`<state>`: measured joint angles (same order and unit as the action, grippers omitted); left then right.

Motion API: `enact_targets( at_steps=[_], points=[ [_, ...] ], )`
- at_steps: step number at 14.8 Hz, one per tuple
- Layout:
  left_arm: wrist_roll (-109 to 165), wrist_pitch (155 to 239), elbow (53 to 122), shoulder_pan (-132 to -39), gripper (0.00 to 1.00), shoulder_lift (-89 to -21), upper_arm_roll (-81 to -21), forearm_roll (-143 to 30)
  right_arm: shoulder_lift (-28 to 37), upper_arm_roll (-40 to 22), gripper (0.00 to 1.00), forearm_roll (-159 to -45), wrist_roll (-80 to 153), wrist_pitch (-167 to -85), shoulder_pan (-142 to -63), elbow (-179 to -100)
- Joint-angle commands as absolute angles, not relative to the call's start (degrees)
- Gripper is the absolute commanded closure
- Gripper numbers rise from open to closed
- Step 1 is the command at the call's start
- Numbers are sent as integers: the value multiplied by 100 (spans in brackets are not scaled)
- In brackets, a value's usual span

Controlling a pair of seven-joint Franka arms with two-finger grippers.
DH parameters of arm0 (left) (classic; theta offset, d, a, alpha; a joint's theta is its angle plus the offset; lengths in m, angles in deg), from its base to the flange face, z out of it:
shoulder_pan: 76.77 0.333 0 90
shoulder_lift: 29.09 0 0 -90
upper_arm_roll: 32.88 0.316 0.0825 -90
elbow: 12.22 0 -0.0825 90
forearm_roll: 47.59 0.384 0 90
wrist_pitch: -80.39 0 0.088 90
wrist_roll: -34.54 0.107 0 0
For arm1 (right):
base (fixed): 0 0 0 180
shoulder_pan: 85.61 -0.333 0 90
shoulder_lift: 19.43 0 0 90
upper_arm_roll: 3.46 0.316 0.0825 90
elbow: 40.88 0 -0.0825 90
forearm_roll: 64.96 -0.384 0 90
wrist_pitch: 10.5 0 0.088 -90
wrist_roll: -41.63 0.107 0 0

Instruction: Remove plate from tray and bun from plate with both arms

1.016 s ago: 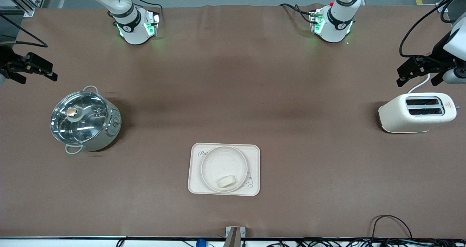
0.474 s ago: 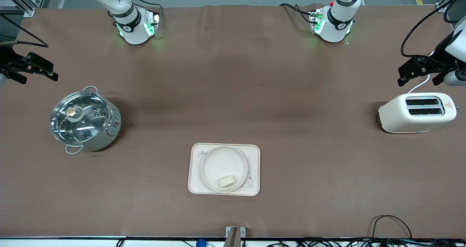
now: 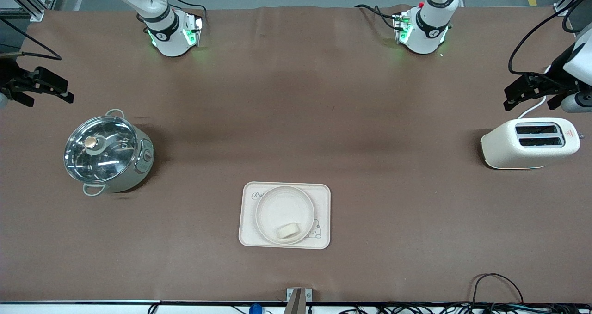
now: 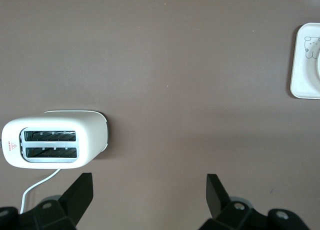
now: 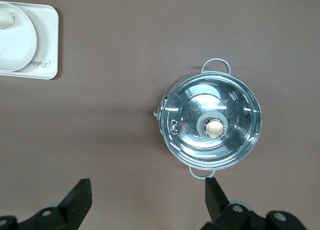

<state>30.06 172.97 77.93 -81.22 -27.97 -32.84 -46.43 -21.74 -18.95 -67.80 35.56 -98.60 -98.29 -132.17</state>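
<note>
I am holding both claws high at the two ends of the tabletop [image 3: 296, 96], well apart from the work. My left claw [image 3: 532, 92] is hanging over the tabletop just beside the toaster [image 3: 529, 144], on the side toward my bases; its fingers [image 4: 80, 192] are standing spread as wide as they go, with nothing between them. My right claw [image 3: 39, 89] is hanging over the tabletop near the pot [image 3: 107, 153], also wide open and empty, its fingers [image 5: 77, 197] framing bare cloth.

The tray [image 3: 323, 193] is lying midway between the two ends, nearer the front camera than the toaster and the pot. The plate [image 3: 283, 202] is sitting on it, covering part of the script. The bun [image 3: 287, 231] is resting in the plate against the rim nearest the front camera, its long axis running roughly along the tray's long side, slightly tilted.

From either claw the tray is lying inward toward the table's middle and toward the front camera; each wrist view is catching only a part of it. I am judging neither arm clearly nearer, so both are facing a long diagonal reach. Nothing is lifted yet: the plate is on the tray, the bun on the plate. Both wrists are pointing straight down, fingers toward the tabletop.
</note>
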Motion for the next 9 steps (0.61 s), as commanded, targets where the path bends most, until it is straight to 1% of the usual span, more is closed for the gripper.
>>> enact_targets(
  at_steps=[1, 5, 7, 9],
  points=[
    [2980, 17259, 7786, -8125, 0, -2768, -3305, -4557, -2260, -1857, 0, -6663, 3530, -9892, -9844, -13317],
    [2980, 17329, 7883, -8125, 0, -2716, -3305, -4566, -2146, -1857, 0, -6672, 3548, -9997, -9932, -13282],
    [2997, 17329, 7874, -8116, 0, -2716, -3305, -4566, -1813, -1857, 0, -6733, 3556, -10303, -10081, -13203],
    [3032, 17329, 7866, -8108, 0, -2724, -3305, -4574, -1339, -1848, 0, -6786, 3618, -10847, -10335, -13150]
  ],
)
